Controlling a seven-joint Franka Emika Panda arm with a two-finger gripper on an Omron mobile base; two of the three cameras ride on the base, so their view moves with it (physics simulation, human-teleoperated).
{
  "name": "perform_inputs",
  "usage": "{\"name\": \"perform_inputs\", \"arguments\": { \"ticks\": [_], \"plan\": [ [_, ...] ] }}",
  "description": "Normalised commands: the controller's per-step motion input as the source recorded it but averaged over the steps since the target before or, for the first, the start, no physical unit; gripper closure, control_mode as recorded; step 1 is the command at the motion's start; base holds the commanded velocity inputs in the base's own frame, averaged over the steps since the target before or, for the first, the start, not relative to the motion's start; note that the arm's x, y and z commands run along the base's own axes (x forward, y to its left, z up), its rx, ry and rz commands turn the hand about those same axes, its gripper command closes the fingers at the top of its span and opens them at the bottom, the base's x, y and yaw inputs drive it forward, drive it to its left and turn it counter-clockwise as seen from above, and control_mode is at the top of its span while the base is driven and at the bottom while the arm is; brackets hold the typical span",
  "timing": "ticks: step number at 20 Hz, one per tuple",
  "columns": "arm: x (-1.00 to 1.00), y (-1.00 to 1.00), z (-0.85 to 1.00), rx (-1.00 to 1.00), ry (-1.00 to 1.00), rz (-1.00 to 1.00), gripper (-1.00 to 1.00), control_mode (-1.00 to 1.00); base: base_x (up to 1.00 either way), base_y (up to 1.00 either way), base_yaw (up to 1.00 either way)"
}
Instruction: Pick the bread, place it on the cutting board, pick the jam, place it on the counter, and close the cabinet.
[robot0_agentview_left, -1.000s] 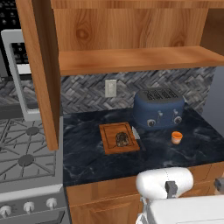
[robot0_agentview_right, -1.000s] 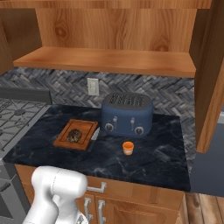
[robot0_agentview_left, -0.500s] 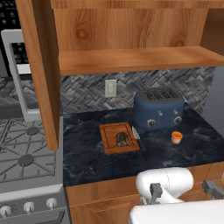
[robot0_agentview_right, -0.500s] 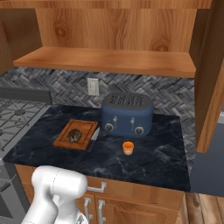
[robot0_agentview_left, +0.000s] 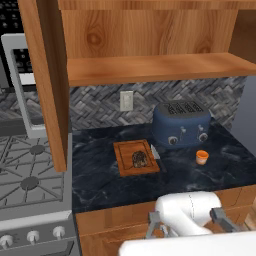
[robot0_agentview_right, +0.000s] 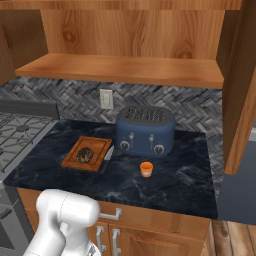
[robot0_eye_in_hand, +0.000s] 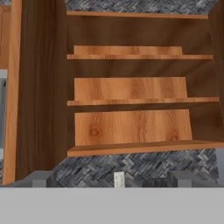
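The bread (robot0_agentview_left: 139, 159) is sitting on the cutting board (robot0_agentview_left: 125, 151), left of the blue toaster (robot0_agentview_left: 181, 123) on the counter (robot0_agentview_left: 105, 177). The jam (robot0_agentview_left: 202, 157) is standing on the stone just in front of the toaster's right end. Above the toaster the cabinet (robot0_eye_in_hand: 131, 127) is hanging open, its shelves bare. I am holding nothing, my fingertips (robot0_eye_in_hand: 40, 178) spread wide apart, pointing up at those shelves.

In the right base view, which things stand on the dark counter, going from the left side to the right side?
Cutting board with the bread on it, then the knife beside the board, then the blue toaster, with the orange jam jar in front of it.
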Motion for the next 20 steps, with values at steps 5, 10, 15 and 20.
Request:
{"name": "perform_inputs", "arguments": {
  "ticks": [5,10,15,20],
  "plan": [
    [-0.01,0.21,0.06,0.00,-0.05,0.00,-1.00,-1.00,0.00,0.00,0.00],
    [-0.01,0.21,0.06,0.00,-0.05,0.00,-1.00,-1.00,0.00,0.00,0.00],
    [0.00,0.23,0.03,0.00,-0.04,0.00,-1.00,-1.00,0.00,0.00,0.00],
    [0.00,0.27,0.01,0.00,-0.03,0.00,-1.00,-1.00,0.00,0.00,0.00]
  ]
}}
